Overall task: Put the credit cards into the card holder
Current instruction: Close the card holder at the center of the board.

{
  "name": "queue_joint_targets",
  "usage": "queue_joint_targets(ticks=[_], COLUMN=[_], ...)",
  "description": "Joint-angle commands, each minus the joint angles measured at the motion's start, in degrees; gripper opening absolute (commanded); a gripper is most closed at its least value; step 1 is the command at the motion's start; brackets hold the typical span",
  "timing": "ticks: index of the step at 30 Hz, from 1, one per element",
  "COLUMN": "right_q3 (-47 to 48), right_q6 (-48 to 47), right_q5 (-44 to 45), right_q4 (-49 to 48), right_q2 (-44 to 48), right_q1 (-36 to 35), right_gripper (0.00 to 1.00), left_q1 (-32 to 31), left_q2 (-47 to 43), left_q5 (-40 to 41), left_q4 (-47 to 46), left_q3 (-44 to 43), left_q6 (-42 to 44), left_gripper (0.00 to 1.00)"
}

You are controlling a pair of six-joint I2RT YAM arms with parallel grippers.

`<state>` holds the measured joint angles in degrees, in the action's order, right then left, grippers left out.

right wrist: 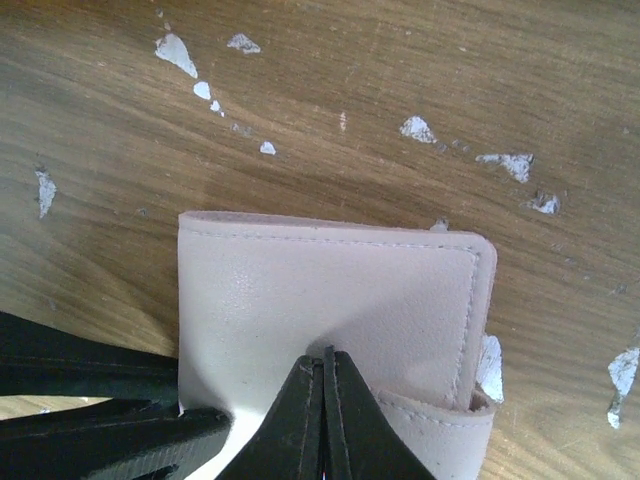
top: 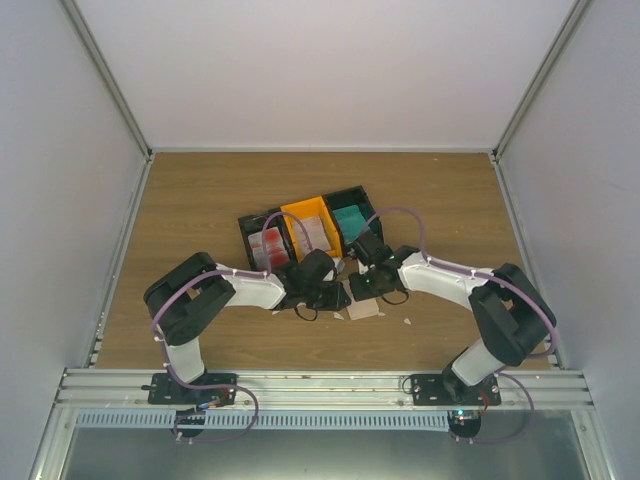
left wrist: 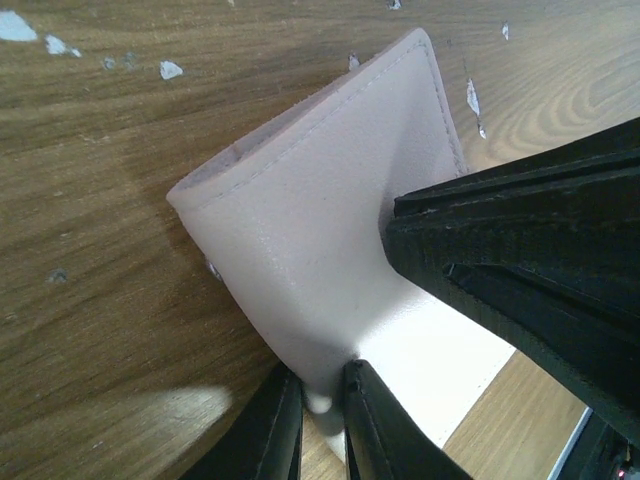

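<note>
Near-centre of surface [top: 200, 200]: card holder [right wrist: 320, 290], one item, pinched by left pincer [left wrist: 322, 385] and right pincer [right wrist: 325, 365], both narrow.

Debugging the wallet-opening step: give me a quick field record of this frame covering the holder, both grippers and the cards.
holder: card holder on the table, one flap tented up
left: left gripper pinching its folded edge
right: right gripper shut on a flap
cards: credit cards seen only in the trays; none visible in the holder
debris: white scraps scattered around the holder
</note>
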<state>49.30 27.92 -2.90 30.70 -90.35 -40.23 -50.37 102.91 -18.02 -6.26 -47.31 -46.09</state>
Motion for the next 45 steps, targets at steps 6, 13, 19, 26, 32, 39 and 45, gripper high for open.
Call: queue_joint_targets(ticks=[6,13,19,26,32,39,45], right_q3=[-3.3,-7.6,-8.4,-14.6,-19.9,-25.0,-26.9], right_q6=[2.6,3.7,4.5,2.4,1.1,1.3,2.3], right_q5=[-16.4,-19.1,-14.1,-7.4,-7.7,-12.2,-12.0], right_q4=[2.8,-2.0,-2.1,-9.2,-15.7,-21.7,-21.0], right_q2=[3.6,6.4,10.5,17.1,19.9,23.1,26.3], right_q1=[4.4,7.1,8.2,8.1,7.8,7.4,7.3], right_gripper=[0.01,0.01,0.0,0.01,0.01,0.01,0.01], left_q1=[0.0,0.0,-0.5,-2.0,-3.4,-6.0,-7.3], left_q2=[1.8,2.8,2.5,-0.3,-0.6,0.8,0.9], left_q5=[0.0,0.2,-0.1,1.0,2.3,3.2,6.8], left_q4=[-0.9,-0.6,-0.7,-0.7,-2.2,-5.2,-5.1], left_q3=[0.8,0.2,1.2,3.0,4.9,5.3,5.6], left_q6=[0.2,0.0,0.0,-0.8,-2.2,-3.3,-4.6], left_gripper=[0.26,0.22,0.23,0.29,0.29,0.28,0.23])
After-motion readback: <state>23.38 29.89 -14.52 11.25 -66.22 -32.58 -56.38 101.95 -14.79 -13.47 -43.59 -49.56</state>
